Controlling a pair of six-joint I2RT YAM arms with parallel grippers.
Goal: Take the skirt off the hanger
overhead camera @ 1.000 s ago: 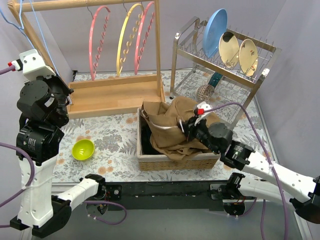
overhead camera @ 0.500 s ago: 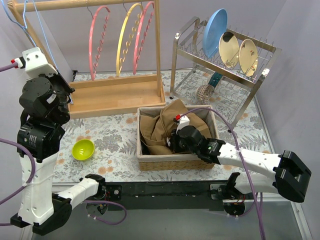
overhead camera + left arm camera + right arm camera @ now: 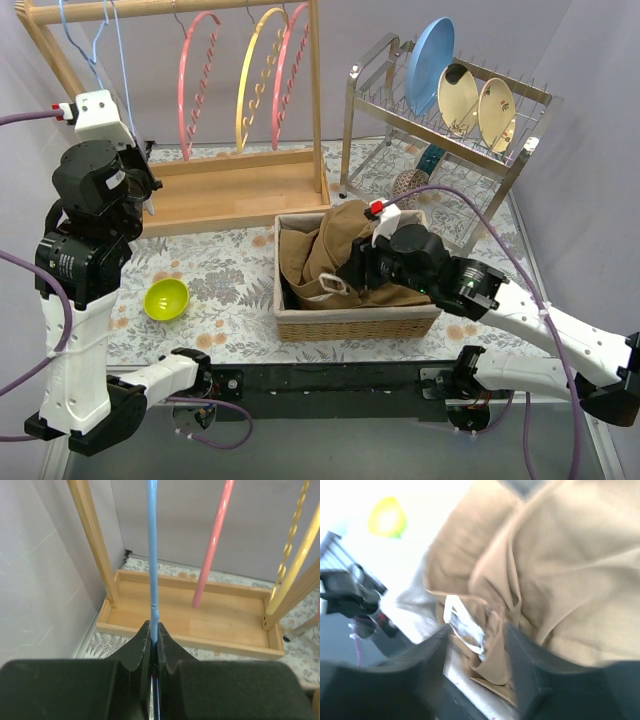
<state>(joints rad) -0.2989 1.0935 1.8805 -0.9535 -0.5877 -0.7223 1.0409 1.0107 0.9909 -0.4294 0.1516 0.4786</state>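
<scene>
The tan skirt (image 3: 340, 250) lies bunched in the wicker basket (image 3: 350, 325) at the middle of the table, off the hanger. My right gripper (image 3: 360, 272) hovers just over its near folds, open. In the right wrist view the fingers straddle a fold with a white label (image 3: 462, 622), and the right gripper (image 3: 476, 630) does not pinch the skirt (image 3: 560, 555). The blue wire hanger (image 3: 115, 50) hangs by the wooden rail at the top left. My left gripper (image 3: 154, 630) is shut on the lower part of the hanger (image 3: 151, 555).
The wooden rack's base tray (image 3: 230, 190) stands behind the basket, with pink (image 3: 200, 80) and yellow (image 3: 255, 80) spiral hangers on its rail. A metal dish rack (image 3: 450, 130) with plates is at the back right. A green bowl (image 3: 166, 298) sits at the left.
My right gripper has opened and let go of the skirt, which has settled into the basket. The left arm still holds the blue hanger at the top left and has barely moved.
</scene>
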